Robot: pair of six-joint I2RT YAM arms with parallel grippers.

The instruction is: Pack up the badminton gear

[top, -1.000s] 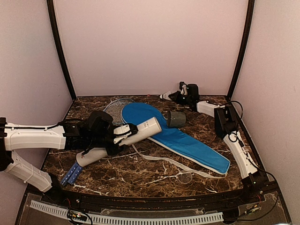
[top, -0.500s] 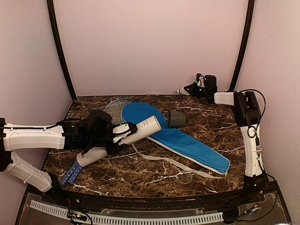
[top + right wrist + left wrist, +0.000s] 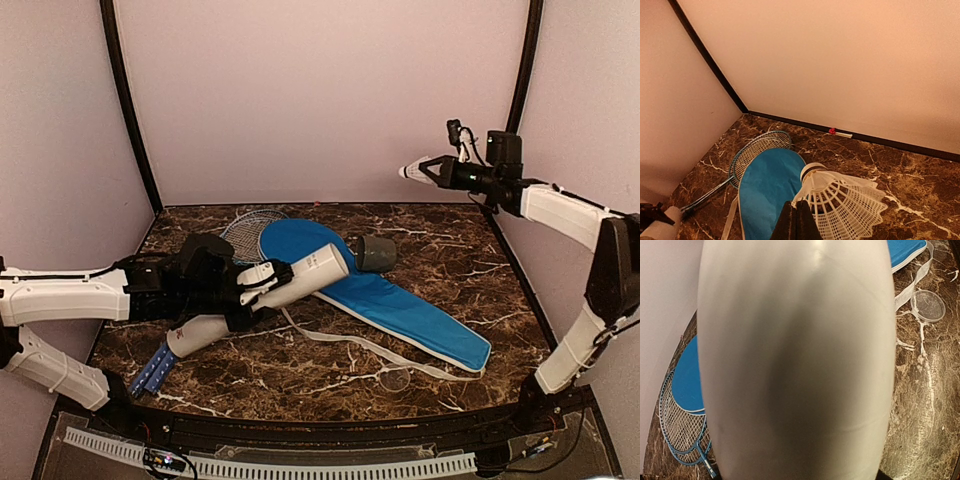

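High at the far right, outstretched right arm [image 3: 565, 207], shuttlecock [image 3: 409, 171] in its gripper [image 3: 430, 169]

Qty: 2 rackets [image 3: 248, 228], then 1 ea of shuttlecock [image 3: 845, 202], white tube [image 3: 305, 277], blue bag [image 3: 400, 300], dark cap [image 3: 375, 253], clear lid [image 3: 395, 380]

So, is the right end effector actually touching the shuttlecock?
Touching. The right wrist view shows the right end effector shut on the shuttlecock, pinching its feather skirt.
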